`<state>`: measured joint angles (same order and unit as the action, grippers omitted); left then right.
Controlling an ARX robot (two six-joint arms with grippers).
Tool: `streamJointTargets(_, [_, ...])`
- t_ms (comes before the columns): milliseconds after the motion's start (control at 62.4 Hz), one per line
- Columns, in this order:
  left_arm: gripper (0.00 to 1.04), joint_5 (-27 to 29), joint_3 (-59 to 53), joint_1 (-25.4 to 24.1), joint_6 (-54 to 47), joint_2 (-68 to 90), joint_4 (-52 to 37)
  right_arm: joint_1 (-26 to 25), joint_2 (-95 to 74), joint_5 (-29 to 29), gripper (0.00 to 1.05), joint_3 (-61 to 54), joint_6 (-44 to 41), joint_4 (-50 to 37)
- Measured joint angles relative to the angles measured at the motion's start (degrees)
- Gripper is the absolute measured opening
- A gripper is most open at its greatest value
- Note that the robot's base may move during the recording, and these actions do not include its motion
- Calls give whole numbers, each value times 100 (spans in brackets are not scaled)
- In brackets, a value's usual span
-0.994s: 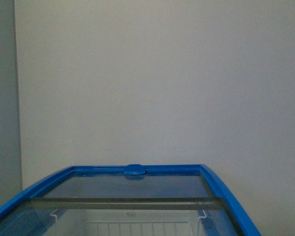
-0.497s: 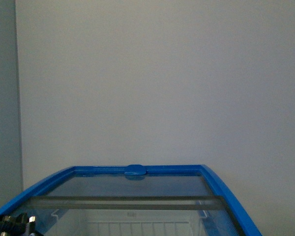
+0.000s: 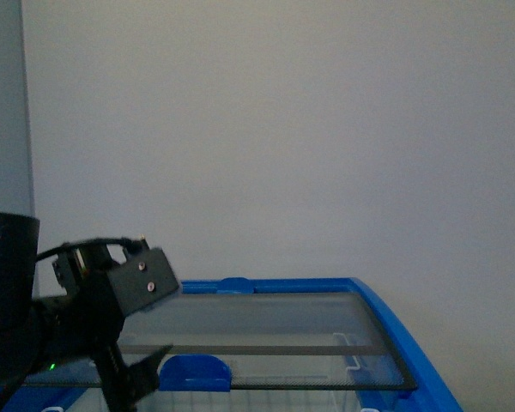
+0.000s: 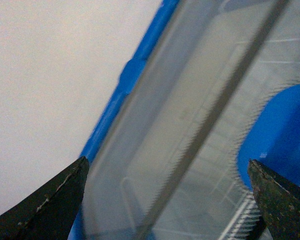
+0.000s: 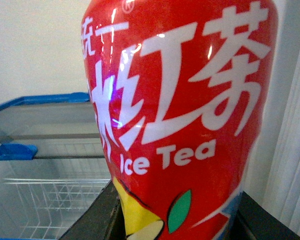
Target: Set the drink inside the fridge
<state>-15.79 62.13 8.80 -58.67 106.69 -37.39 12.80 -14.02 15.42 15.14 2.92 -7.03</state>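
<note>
The drink [image 5: 180,115] fills the right wrist view; I see its red label with white characters, and its cap is out of view. My right gripper [image 5: 177,222] is shut on its lower body, one dark finger on each side. The fridge [image 3: 395,322] shows its blue rim and curved glass lid at the bottom of the front view. My left gripper [image 3: 130,382] is open just above the lid's near left part, close to the lid's blue handle [image 3: 195,373]. In the left wrist view the open gripper [image 4: 167,200] looks down on the glass, with the handle [image 4: 285,125] beside one fingertip.
A plain pale wall [image 3: 283,129] stands behind the fridge. A grey side wall [image 3: 2,103] rises at the far left. Through the glass I see a white wire basket [image 5: 55,200] inside the fridge. Pale pleated material [image 5: 295,150] hangs beside the drink.
My left arm has risen into the front view at the lower left, over the lid. The lid's blue handle now shows near it. The view of the fridge has shifted.
</note>
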Motion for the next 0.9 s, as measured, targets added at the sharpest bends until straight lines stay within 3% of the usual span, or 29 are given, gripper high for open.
streamJointTargets(160, [97, 1176, 280, 98, 1014, 72, -981, 2, 0, 2, 37, 0, 0, 0])
streamJointTargets(337, [97, 2026, 105, 72, 2398, -13, -1137, 0, 0, 2, 37, 0, 0, 0])
streamJointTargets(657, [97, 1963, -1266, -195, 5362, -1908, 205, 2, 0, 2, 37, 0, 0, 0])
streamJointTargets(898, [97, 1882, -3119, -319, 6607, -4439, 1917, 0, 0, 2, 37, 0, 0, 0])
